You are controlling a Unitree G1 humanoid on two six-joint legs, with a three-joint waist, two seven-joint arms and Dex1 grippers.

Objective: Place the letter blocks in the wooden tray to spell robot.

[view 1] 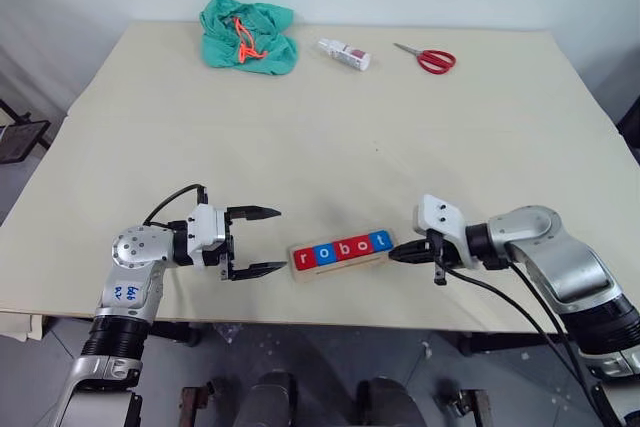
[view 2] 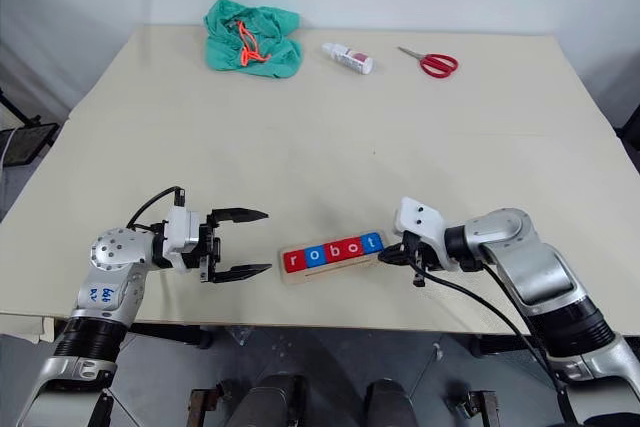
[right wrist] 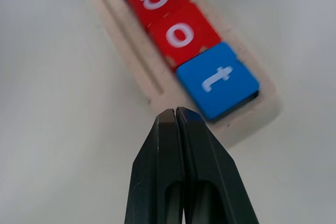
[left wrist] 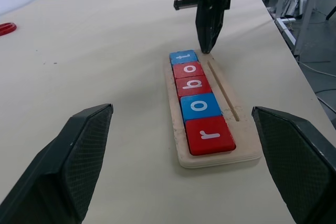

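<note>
Near the table's front edge lies the wooden tray (view 1: 341, 259), slightly slanted. In it the letter blocks (view 1: 342, 248) sit in a row reading r, o, b, o, t: red, blue, red, red, blue. My right gripper (view 1: 393, 253) is shut and empty, its tips at the tray's right end by the blue t block (right wrist: 217, 80). My left gripper (view 1: 277, 240) stands open and empty a little left of the tray, pointing at its r end (left wrist: 209, 136).
At the far side of the table (view 1: 330, 137) lie a crumpled green cloth with an orange cord (view 1: 247, 35), a small white bottle (view 1: 344, 53) and red-handled scissors (view 1: 429, 59). The table's front edge runs just below the tray.
</note>
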